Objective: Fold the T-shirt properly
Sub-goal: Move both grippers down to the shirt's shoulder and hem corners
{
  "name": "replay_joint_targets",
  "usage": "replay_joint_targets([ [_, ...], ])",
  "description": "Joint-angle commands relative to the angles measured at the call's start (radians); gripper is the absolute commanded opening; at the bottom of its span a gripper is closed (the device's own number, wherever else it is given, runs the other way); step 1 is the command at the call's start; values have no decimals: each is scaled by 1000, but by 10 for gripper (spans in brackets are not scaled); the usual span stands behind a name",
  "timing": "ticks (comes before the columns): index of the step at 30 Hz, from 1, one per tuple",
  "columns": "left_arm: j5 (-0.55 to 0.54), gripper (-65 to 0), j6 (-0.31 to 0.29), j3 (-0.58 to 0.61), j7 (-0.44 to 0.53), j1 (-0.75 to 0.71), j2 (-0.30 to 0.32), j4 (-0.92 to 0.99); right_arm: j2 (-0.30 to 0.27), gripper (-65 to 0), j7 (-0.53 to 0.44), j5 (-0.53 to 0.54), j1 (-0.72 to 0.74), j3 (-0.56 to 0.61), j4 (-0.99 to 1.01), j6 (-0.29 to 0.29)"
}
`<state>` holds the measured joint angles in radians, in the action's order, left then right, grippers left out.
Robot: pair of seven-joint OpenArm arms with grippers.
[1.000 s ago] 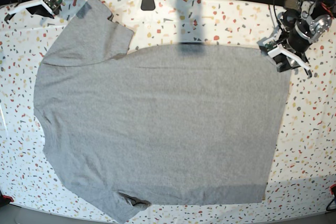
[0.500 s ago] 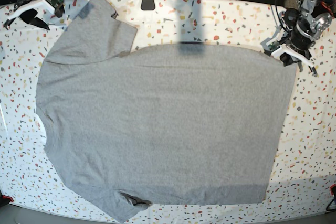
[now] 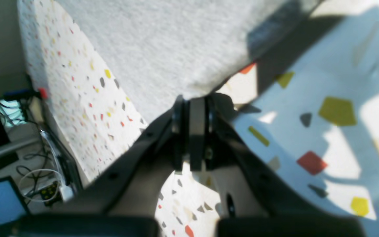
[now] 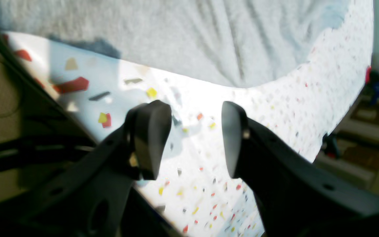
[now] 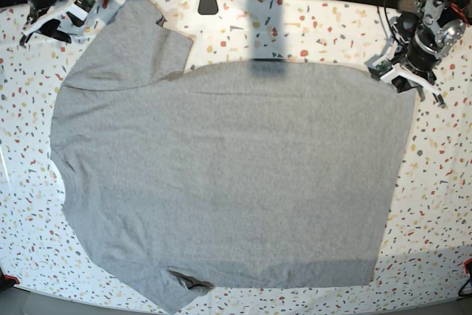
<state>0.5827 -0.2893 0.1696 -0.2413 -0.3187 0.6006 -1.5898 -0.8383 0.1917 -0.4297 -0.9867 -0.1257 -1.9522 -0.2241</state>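
Lettering shows nowhere on the T-shirt [image 5: 221, 175], spread plain-side up across the speckled table [image 5: 324, 27]. Left gripper [image 3: 192, 108], jaws together, sits at its hem corner; right gripper [image 4: 194, 138], jaws apart, beside its sleeve.

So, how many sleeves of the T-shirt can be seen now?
2. On the T-shirt, one sleeve lies at the upper left of the base view; the other sleeve lies at the bottom left edge.
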Motion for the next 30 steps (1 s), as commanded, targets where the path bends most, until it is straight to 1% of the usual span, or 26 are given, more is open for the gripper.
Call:
replay_joint_targets([
  [1,-12,-650,7,-5,2,0,12,-15,-9,-359,-5,-31,31,27,5,16],
  [5,-12,-650,15,-5,2,0,12,-15,-9,-359,41,-117,151,163,63,15],
  [9,-11,-650,16,-5,1,0,12,-15,-9,-359,95,-119,240,265,108,14],
  [12,-11,-650,16,-5,2,1,12,-15,-10,-359,167,-134,283,305,136,15],
  [14,-11,-650,16,-5,2,1,12,-15,-10,-359,193,-151,288,309,141,14],
  [16,-11,-650,16,-5,2,1,13,-15,-10,-359,193,-179,288,309,141,14],
  [19,-12,-650,16,-5,2,0,12,-15,-9,-359,183,-184,288,309,141,13],
  [20,-12,-650,16,-5,2,1,12,-15,-9,-359,166,-182,288,309,142,0],
  [23,-12,-650,16,-5,2,0,12,-15,-6,-359,117,-162,294,309,146,-69],
  [24,-12,-650,16,-5,2,0,12,-15,-3,-359,107,-162,299,309,150,-82],
  [25,-12,-650,16,-5,2,1,12,-15,-3,-359,103,-161,308,309,158,-91],
  [30,-12,-650,16,-5,2,1,12,-15,-3,-359,79,-161,364,309,230,-93],
])
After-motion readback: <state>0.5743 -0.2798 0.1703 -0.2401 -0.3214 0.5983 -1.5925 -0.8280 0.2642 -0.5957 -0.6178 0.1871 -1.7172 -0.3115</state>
